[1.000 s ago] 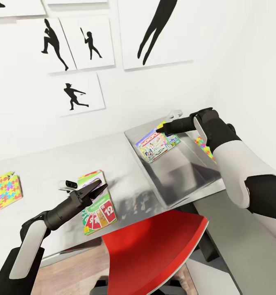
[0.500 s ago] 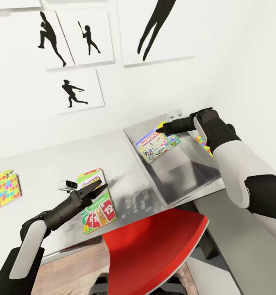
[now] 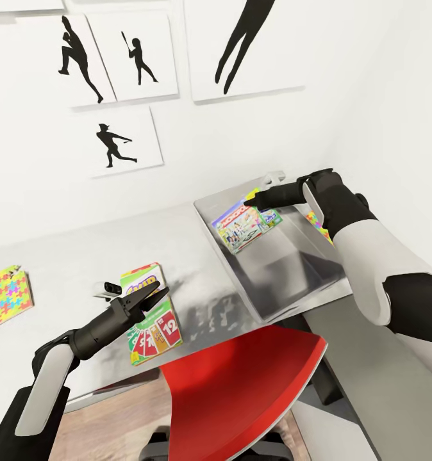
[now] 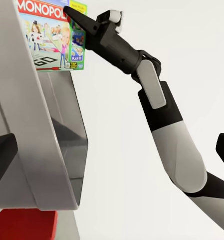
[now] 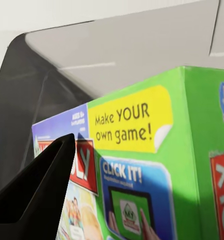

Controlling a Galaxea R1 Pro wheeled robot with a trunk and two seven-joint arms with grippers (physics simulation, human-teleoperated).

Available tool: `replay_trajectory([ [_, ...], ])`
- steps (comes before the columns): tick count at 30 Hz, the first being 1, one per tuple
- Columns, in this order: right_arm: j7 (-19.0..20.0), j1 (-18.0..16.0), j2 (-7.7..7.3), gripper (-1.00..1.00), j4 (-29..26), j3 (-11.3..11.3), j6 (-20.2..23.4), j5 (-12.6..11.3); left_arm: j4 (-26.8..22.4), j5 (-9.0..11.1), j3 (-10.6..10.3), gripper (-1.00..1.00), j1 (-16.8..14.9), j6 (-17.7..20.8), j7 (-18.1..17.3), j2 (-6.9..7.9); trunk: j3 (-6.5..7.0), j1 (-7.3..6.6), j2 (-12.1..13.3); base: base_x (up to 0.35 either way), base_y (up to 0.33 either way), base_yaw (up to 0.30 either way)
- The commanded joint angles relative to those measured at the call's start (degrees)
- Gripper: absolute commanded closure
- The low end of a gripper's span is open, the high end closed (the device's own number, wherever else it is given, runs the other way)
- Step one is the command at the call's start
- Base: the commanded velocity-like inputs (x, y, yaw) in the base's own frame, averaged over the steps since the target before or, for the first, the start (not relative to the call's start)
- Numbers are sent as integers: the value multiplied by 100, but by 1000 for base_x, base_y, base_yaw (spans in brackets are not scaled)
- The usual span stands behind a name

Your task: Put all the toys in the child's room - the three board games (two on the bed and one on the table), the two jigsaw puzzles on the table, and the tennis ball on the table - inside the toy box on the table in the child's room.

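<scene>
Tilted slightly, going by the head view: shifted as one whole picture, with the wall silhouette pictures [image 3: 116, 141] carried up and farther from the left gripper [image 3: 157, 294], and the jigsaw puzzle [image 3: 4, 298] out to that gripper's side carried up a touch too. Slid by a hair under the gripper's fingertips, the yellow-green board game [image 3: 153, 326]; no real move of any thing

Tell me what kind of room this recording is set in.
Likely a child's bedroom or playroom: black sports silhouette pictures hang on the white wall, board games and a jigsaw puzzle lie on a grey desk, and a red chair stands at it.
</scene>
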Motion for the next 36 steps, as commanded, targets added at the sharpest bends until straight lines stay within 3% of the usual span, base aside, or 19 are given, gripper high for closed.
replay_trajectory([
  [1, 46, -3, -2, 100, -7, 12, -17, 59, -1, 7, 3, -100, -3, 27, -7, 0, -8, 3, -9, 0, 0, 0],
  [3, 46, -3, -1, 100, -7, 13, -31, 59, -1, 7, 3, -100, -3, 26, -6, 0, -8, 3, -9, 0, 0, 0],
  [4, 46, -4, -1, -100, -7, 14, -43, 59, -1, 7, 3, -100, -3, 24, -6, 0, -8, 3, -9, 0, 0, 0],
  [28, -96, -9, 10, -100, -73, 41, -83, 59, -1, 7, 3, -100, -3, 26, -3, 4, -9, 3, -9, 0, 0, 0],
  [36, -96, -7, -39, -100, -511, 23, 11, 62, -1, 7, 3, -100, -3, 24, -3, 7, -9, 3, -9, 0, 0, 0],
])
